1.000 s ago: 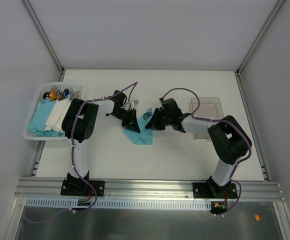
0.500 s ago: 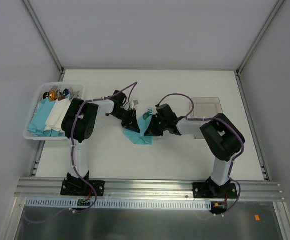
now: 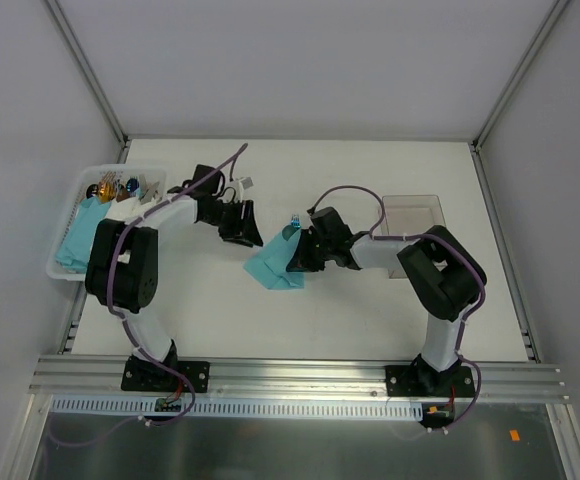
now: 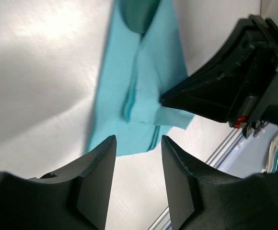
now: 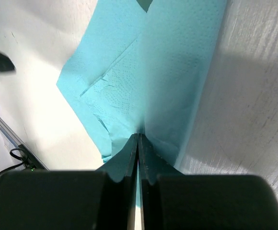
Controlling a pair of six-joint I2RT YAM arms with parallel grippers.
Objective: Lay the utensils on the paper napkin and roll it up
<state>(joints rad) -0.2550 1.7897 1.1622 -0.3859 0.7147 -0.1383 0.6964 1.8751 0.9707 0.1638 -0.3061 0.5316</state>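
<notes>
Napkin of thin teal-blue paper (image 3: 270, 270) mid-table, folded over itself, one edge nipped in closed right pincer (image 3: 292, 254), left pincer (image 3: 242, 228) parted, empty, just off napkin's left side, bare white table (image 3: 320, 180) beyond.

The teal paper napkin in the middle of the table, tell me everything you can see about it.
The paper napkin is thin, plain teal tissue, creased and folded over itself rather than flat. It lies on the white table between the two arms, with one part lifted. The right gripper has its jaws shut on a raised fold. The left gripper, jaws open, is beside it, not touching.
</notes>
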